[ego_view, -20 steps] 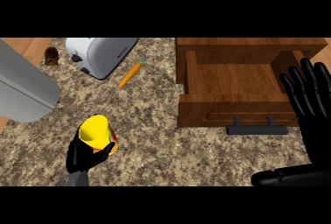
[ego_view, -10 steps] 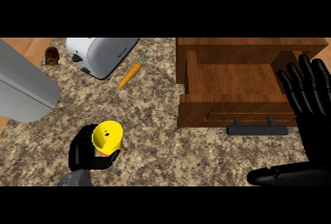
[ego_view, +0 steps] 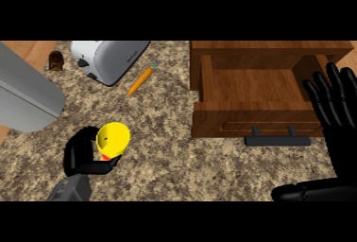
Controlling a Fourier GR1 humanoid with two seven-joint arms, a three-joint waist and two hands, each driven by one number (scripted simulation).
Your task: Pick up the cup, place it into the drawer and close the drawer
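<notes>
Where the view's lower left begins, left hand (ego_view: pixel 87 156) curled round yellow cup (ego_view: pixel 112 139), fingers and thumb wrapped about its lower part, cup tilted with its mouth turned up toward the view, over the speckled surface (ego_view: pixel 174 165). Whether lifted off the surface or resting on it, cannot tell. Cup well apart from drawer (ego_view: pixel 254 92), off to its left and nearer. At lower right, right hand (ego_view: pixel 335 118) open, fingers straight and spread, pointing away, holding nothing, its fingertips over the drawer's right edge. Just left of that hand, black handle (ego_view: pixel 276 140) on the drawer's front panel. Further on, drawer pulled open, bare wooden floor showing inside wooden walls. Left of the drawer, orange carrot (ego_view: pixel 141 80) lying slantwise on the surface, green tip pointing away. Beyond that, silver toaster (ego_view: pixel 108 59) near the far edge, tilted in the view. At far left, large grey slab (ego_view: pixel 24 94) overlapping the surface, small brown thing (ego_view: pixel 55 60) behind it, too small to name.
</notes>
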